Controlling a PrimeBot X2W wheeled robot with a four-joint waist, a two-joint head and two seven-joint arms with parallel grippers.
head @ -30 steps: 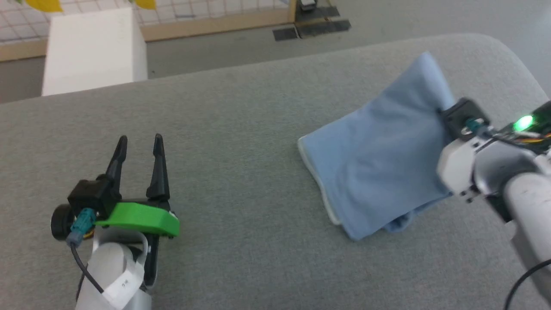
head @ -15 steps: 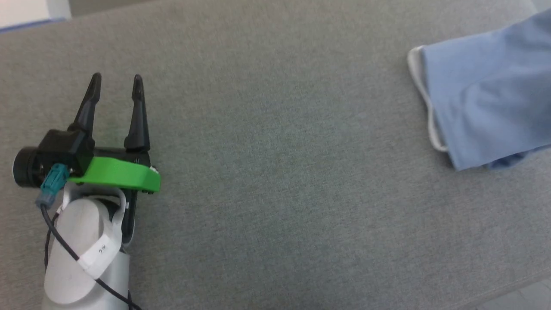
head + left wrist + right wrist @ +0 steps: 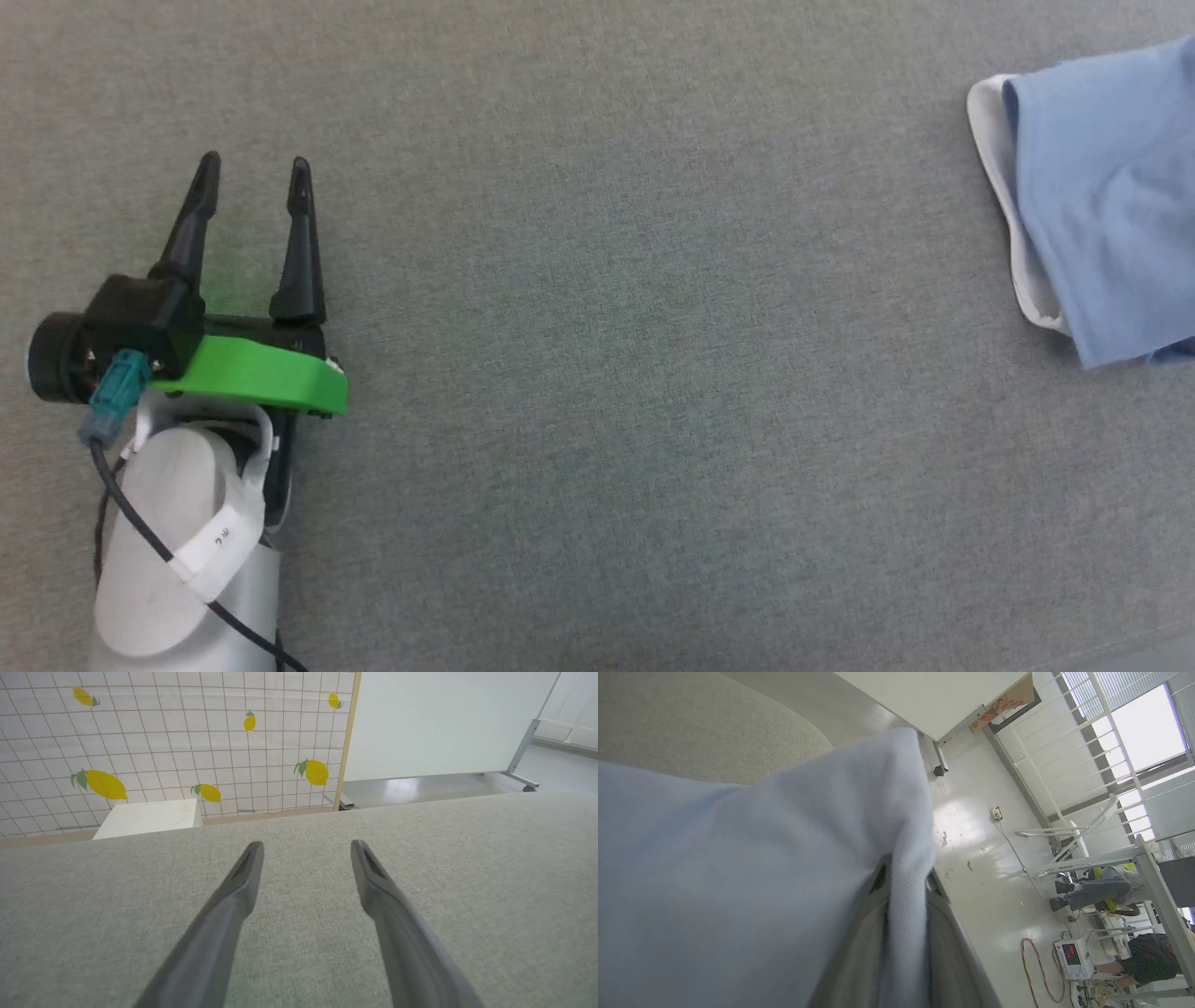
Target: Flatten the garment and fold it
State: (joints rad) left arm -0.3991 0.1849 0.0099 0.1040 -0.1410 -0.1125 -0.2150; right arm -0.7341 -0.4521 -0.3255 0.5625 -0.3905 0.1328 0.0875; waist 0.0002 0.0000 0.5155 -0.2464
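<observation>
The garment is light blue with a white edge and lies folded at the right edge of the head view, running out of the picture. In the right wrist view the garment drapes across the lens, and my right gripper is shut on a fold of it, which rises between the two fingers. My left gripper hovers open at the left above bare table, far from the cloth. Nothing lies between the fingers of the left gripper in its own wrist view.
The grey cloth-covered table spreads between the left gripper and the garment. Beyond its far edge stand a white box, a lemon-patterned tiled wall and a white panel. Cables, a small device and a person's legs are on the floor.
The head camera has swung down and left, so the table's far edge and my right arm have left the picture. The garment's white edge now sits farther right of my open left gripper.
</observation>
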